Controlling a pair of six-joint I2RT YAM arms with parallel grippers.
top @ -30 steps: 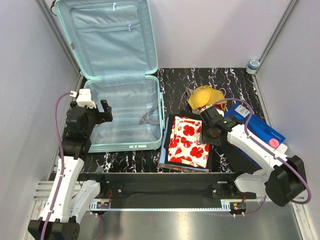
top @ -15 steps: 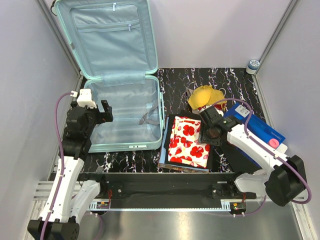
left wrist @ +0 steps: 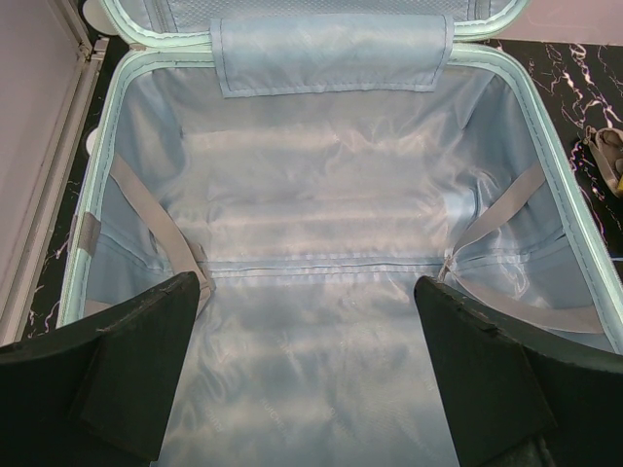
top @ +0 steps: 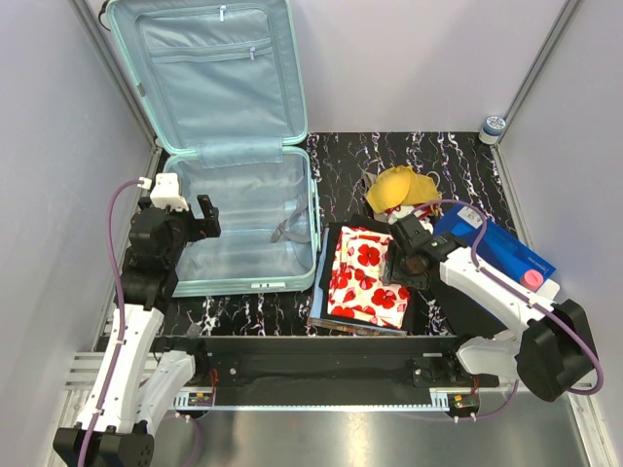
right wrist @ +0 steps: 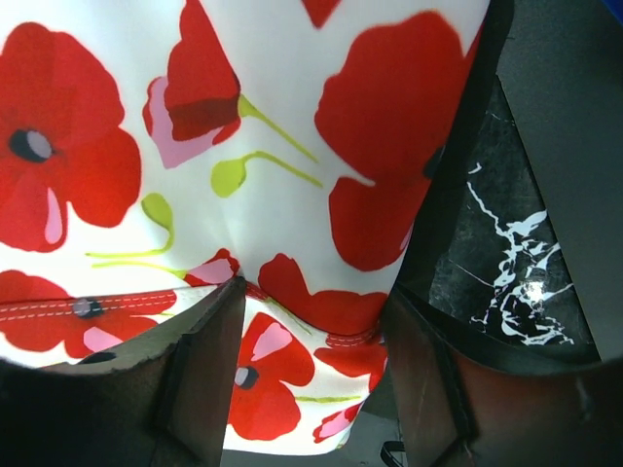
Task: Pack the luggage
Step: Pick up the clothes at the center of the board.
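Observation:
The mint-green suitcase (top: 314, 219) lies open at the left, its lid propped against the back wall and its pale teal lining (left wrist: 321, 224) bare. My left gripper (top: 206, 216) hovers over the suitcase's near left side, open and empty, as the left wrist view (left wrist: 304, 292) shows. A white cloth with red poppies (top: 362, 277) lies folded on a dark stack right of the suitcase. My right gripper (top: 397, 267) is down on the cloth's right edge. In the right wrist view (right wrist: 311, 297) its jaws stand apart, with a puckered fold of the cloth (right wrist: 273, 117) between them.
A yellow garment (top: 399, 187) lies behind the stack. A flat blue box (top: 508, 251) sits at the right under my right arm. A tape roll (top: 494, 126) stands at the back right corner. A grey strap buckle (top: 288, 230) hangs at the suitcase's right rim.
My right gripper has shifted slightly left and down onto the poppy cloth's right edge. The left arm has not moved.

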